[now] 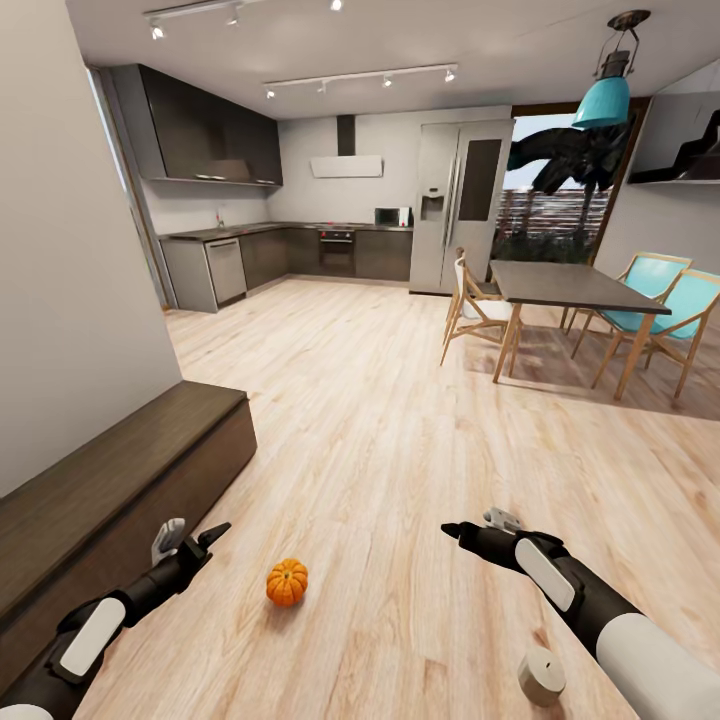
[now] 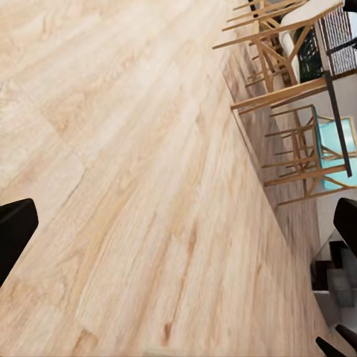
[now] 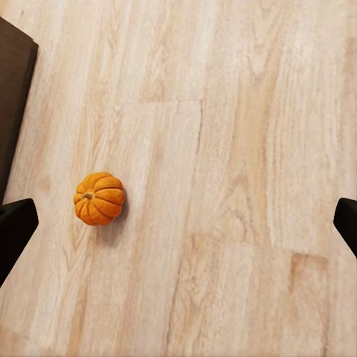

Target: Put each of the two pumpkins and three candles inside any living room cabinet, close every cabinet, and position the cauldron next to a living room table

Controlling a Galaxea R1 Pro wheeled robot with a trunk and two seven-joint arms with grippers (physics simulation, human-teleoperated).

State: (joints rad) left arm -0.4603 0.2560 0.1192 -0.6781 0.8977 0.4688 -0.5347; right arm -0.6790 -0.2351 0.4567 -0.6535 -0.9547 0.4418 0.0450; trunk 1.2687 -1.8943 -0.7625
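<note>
1 small orange pumpkin [image 1: 287, 582] sits on the plank floor near the closed cabinet [image 1: 110, 490] — 1 candle [image 1: 541, 676] well apart.

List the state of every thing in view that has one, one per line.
Pumpkin: on the floor, upright, not held.
Candle: standing on the floor, unlit, not held.
Cabinet: front panels closed.
Left pincer: open, empty, above the floor.
Right pincer: open, empty, above the floor.
Fridge: doors shut.
Dining chairs: upright, at the table.
</note>
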